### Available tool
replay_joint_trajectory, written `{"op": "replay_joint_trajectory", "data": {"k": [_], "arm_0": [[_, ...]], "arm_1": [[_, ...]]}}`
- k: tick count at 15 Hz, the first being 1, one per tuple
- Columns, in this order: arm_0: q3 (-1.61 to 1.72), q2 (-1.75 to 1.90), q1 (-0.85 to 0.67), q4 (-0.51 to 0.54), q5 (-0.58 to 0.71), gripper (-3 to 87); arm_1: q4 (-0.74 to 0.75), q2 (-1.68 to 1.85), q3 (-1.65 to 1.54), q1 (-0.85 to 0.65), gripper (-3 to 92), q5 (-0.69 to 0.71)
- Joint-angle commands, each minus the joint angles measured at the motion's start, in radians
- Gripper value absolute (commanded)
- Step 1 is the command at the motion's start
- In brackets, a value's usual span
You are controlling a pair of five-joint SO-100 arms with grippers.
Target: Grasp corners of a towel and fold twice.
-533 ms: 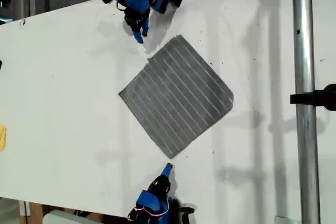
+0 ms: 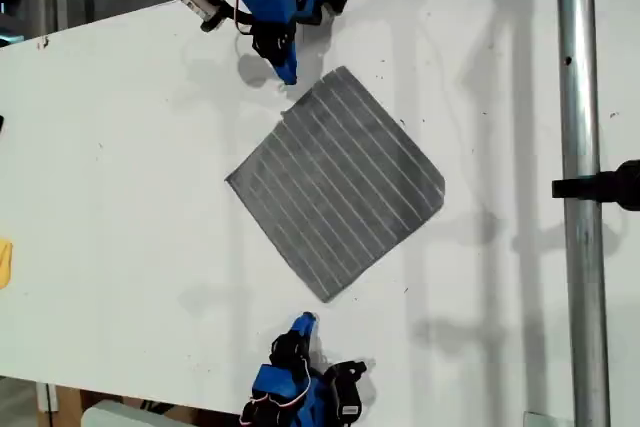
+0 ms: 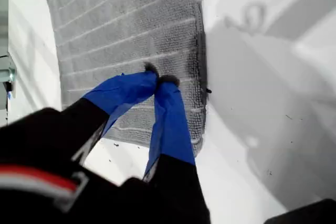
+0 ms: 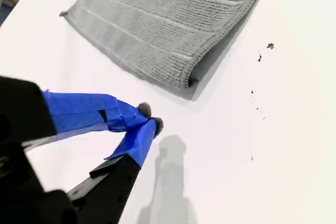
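Exterior view: a thin dark grey square towel (image 2: 335, 182) with thin parallel white stripes is seen lying flat and unfolded on the white bench (image 2: 120, 147), turned so that its corners point like a diamond. The first end effector (image 2: 287, 74) is seen beyond the towel's upper corner (image 2: 345, 71), just beside the towel's edge toward the exterior view's left. The second end effector (image 2: 303, 323) is seen near the towel's lower corner (image 2: 325, 297), apart from the cloth. A bright metal pole (image 2: 578, 197) carrying a black clamp (image 2: 605, 185) is seen well apart from the towel, toward the exterior view's right. Only this view shows the whole outline of the towel and both arms together.

First wrist view: the cloth's weave, not resolved in the exterior view, is shown as fine knitted ribs, with a thicker hemmed edge. The first end effector (image 3: 159, 80) is seen in front of the towel near that hem. Its fingers (image 3: 168, 124), wrapped in blue tape and ending in dark tips, are brought together with only a sliver between them, and nothing is gripped.

Second wrist view: a rounded corner (image 4: 188, 81) of the towel is shown slightly raised, a shadow being cast beneath it on the bench. The second end effector (image 4: 149, 118) is seen over bare bench near that corner, not touching the cloth. Its blue-taped fingers are closed tip to tip on nothing. Small dark specks are shown on the bench beside the towel.
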State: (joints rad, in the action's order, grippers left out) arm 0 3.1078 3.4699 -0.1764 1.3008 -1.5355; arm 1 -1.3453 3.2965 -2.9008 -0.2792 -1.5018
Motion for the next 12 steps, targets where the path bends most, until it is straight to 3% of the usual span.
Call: {"op": "replay_joint_trajectory", "data": {"k": [1, 5, 9, 12], "arm_0": [[0.011, 0.006, -0.014, -0.003, -0.005, -2.3], [-0.005, 0.006, -0.009, 0.002, -0.057, -2.9], [-0.129, -0.038, 0.046, -0.063, -0.132, -3.0], [-0.394, -0.445, 0.063, -0.19, -0.114, -3.0]], "arm_1": [[-0.006, -0.005, 0.02, 0.0, -0.3, 0.009], [-0.048, -0.005, 0.057, 0.04, -0.3, 0.003], [-0.077, -0.025, 0.169, 0.091, -0.3, 0.008], [-0.106, -0.173, 0.311, 0.14, -0.3, 0.011]]}}
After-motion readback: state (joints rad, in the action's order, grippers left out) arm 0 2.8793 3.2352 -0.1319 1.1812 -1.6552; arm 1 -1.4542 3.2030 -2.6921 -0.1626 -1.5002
